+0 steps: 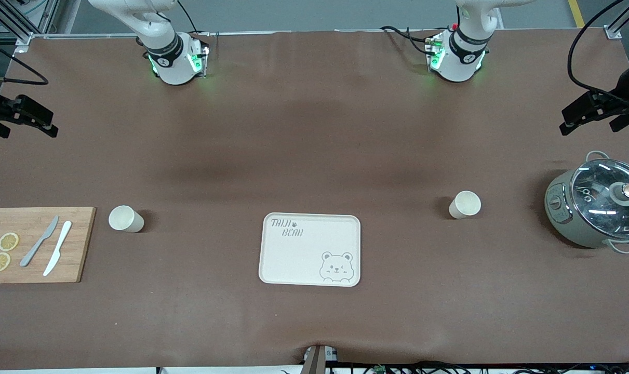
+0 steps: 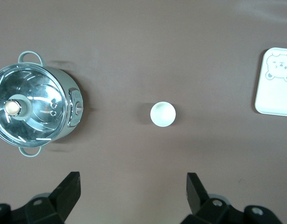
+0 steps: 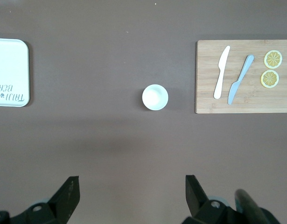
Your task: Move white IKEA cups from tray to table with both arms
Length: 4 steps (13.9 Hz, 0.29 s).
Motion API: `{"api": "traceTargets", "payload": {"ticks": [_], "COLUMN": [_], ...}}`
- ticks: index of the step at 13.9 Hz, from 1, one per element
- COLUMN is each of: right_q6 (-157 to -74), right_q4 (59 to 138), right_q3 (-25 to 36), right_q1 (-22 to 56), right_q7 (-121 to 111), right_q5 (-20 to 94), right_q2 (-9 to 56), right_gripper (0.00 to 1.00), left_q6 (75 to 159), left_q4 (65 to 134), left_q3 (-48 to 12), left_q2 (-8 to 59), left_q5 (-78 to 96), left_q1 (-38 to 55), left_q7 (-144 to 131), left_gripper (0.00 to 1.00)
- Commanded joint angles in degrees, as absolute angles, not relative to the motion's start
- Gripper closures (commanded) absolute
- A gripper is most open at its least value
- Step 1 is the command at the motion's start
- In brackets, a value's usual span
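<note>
Two white IKEA cups stand upright on the brown table. One cup (image 1: pixel 125 218) is beside the cutting board at the right arm's end and shows in the right wrist view (image 3: pixel 155 97). The other cup (image 1: pixel 465 204) is beside the pot at the left arm's end and shows in the left wrist view (image 2: pixel 162 114). My left gripper (image 2: pixel 134 186) hangs open and empty high over the table by its cup, at the front view's edge (image 1: pixel 571 120). My right gripper (image 3: pixel 132 186) is likewise open and empty high by its cup (image 1: pixel 47 124).
A cream tray with a bear drawing (image 1: pixel 310 249) lies mid-table, nearer the front camera than the cups. A wooden cutting board (image 1: pixel 36 244) holds two knives and lemon slices. A grey-green pot with a glass lid (image 1: pixel 597 208) stands at the left arm's end.
</note>
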State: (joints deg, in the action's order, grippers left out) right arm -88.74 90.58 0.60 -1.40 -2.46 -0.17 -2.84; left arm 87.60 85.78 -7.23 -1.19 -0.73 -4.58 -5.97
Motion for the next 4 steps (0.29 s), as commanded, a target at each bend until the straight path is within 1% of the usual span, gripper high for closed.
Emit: {"api": "traceTargets", "payload": {"ticks": [1,4], "right_q6": [-88.59,-88.33], "right_q4": [90.53,90.44], "right_q3": [0.09,0.09], "right_q1": [-2.20,-1.76], "right_q7": [-1.58,-1.58], "right_q5": [-0.18,-0.18], "right_q2": [-3.25,-3.16], "right_gripper": [0.00,0.00], "left_q6": [85.87,85.25], "left_q4": [84.46,84.46], "left_q3": [-7.12,-7.12], "left_q2": [-1.32,-1.23], "left_q5": [-0.88,-0.88], "left_q1": [-5.01,-4.92], "left_q7": [-5.54,-5.71], "left_gripper": [0.00,0.00]}}
